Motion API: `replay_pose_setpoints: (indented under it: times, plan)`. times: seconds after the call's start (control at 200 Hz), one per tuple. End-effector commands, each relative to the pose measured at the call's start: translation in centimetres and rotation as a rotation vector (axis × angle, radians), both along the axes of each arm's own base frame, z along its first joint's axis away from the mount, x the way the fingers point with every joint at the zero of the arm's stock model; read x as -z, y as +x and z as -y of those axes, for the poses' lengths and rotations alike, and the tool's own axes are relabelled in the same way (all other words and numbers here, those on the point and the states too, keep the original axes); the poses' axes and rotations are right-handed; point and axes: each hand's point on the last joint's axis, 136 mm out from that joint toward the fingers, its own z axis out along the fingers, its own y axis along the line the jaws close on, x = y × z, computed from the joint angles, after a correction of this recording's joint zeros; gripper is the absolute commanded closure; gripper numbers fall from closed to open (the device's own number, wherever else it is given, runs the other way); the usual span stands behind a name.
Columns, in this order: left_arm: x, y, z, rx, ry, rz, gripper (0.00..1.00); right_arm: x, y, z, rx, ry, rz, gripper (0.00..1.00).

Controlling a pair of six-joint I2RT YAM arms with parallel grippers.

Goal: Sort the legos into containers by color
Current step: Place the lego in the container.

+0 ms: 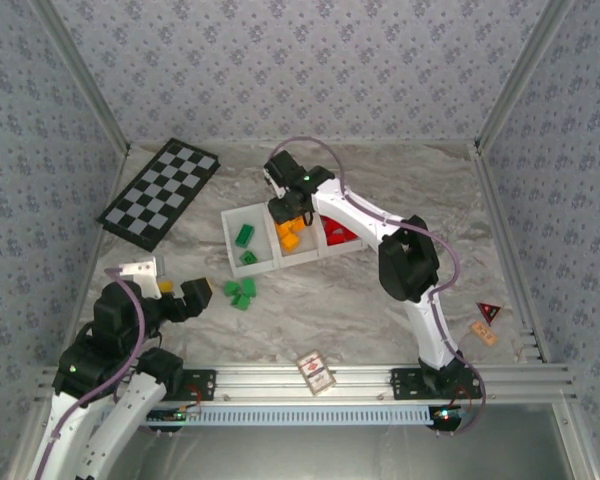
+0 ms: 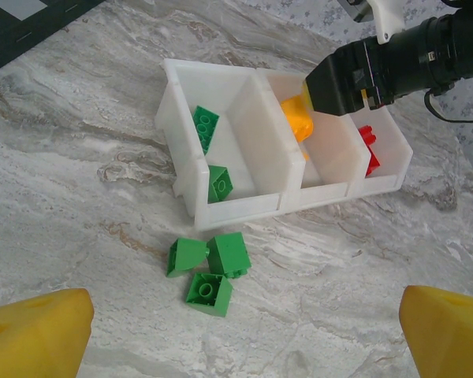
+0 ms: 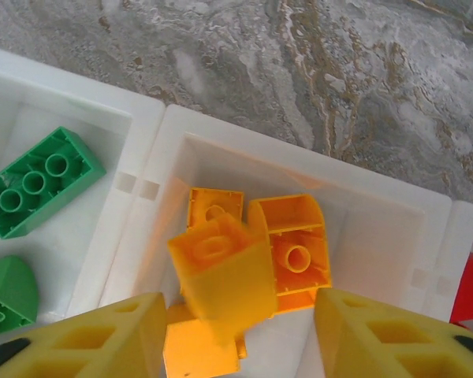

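Observation:
The containers are one white tray (image 1: 229,243) of three compartments. Its left one holds two green legos (image 2: 206,126), the middle one orange legos (image 3: 293,248), the right one red legos (image 1: 338,235). My right gripper (image 3: 240,315) hangs over the middle compartment, open, and a blurred orange brick (image 3: 221,268) sits loose between its yellow fingers (image 3: 102,339), above the pile. Three green legos (image 2: 211,268) lie on the marble in front of the tray. My left gripper (image 2: 244,339) stands wide open and empty, just short of them.
A black-and-white checkerboard (image 1: 160,192) lies at the back left. A red-patterned card box (image 1: 317,372) rests at the near edge. A small red triangular piece (image 1: 489,311) and a tan tag (image 1: 483,333) sit at the right. Patterned walls enclose the table.

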Motion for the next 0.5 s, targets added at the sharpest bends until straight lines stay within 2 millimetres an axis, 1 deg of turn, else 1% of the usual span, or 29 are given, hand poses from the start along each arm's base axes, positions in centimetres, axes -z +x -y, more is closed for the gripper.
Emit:
replay_pose_setpoints:
  times: [0.0,0.095,0.195,0.265,0.31,0.41,0.475,0.495]
  plan:
    - [-0.2,-0.1,0.1,0.005,-0.004,0.009,0.00,-0.6,-0.2,-0.5,-0.015,0.023,-0.014,0.41]
    - [0.0,0.0,0.0,0.000,-0.001,-0.001,0.00,-1.1,-0.5,-0.5,-0.017,0.035,-0.010,0.38]
    - [0.3,0.2,0.0,-0.006,0.011,-0.028,0.00,-2.5,-0.9,-0.3,-0.013,0.062,0.012,0.35]
    - [0.8,0.4,0.1,-0.006,0.023,-0.064,0.00,-3.8,-1.5,0.0,-0.008,0.094,0.029,0.33]
    - [1.3,0.6,0.4,0.002,0.036,-0.104,0.00,-4.6,-2.0,0.4,0.001,0.114,0.042,0.32]
    - [2.8,1.0,0.9,0.011,0.076,-0.226,0.00,-6.2,-3.3,1.8,0.030,0.158,0.076,0.26]
    - [4.0,1.2,1.6,0.020,0.088,-0.313,0.00,-6.5,-4.7,3.2,0.050,0.174,0.083,0.23]
    - [4.5,1.3,1.8,0.024,0.090,-0.339,0.00,-6.9,-4.8,3.4,0.056,0.192,0.102,0.22]
